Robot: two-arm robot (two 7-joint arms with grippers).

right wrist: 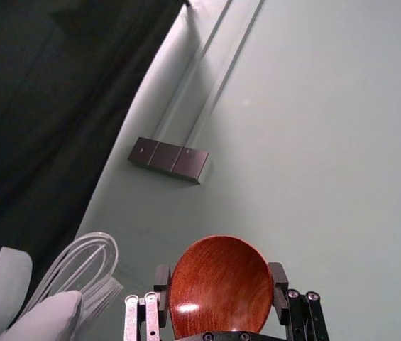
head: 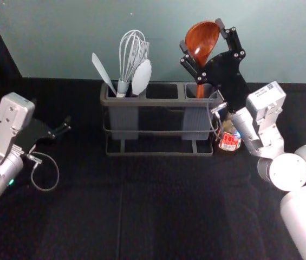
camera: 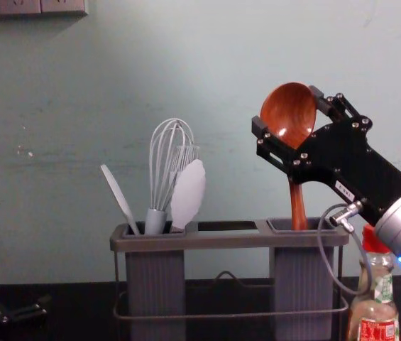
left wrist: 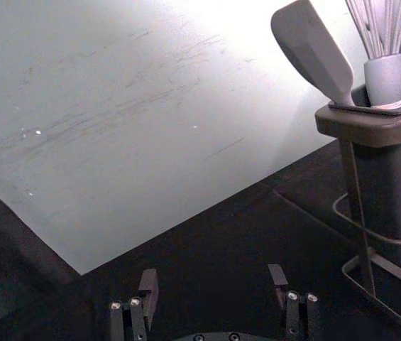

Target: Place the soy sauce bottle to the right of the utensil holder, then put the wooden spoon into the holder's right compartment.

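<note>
Wooden spoon (head: pixel 202 39) dips into holder's (head: pixel 153 103) right compartment (head: pixel 196 122), right claw (head: pixel 201 33) gripping its bowl; left claw (head: pixel 52 111) wide, leftward.

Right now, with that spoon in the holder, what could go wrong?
The right gripper is around the spoon's bowl, so pulling away might drag the spoon out of the right compartment. Its hanging cable could snag on the holder's rim. The arm might knock the nearby soy sauce bottle.

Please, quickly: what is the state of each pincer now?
Left pincer: open, empty, left of the utensil holder.
Right pincer: closed on the wooden spoon's bowl, above the holder.
</note>
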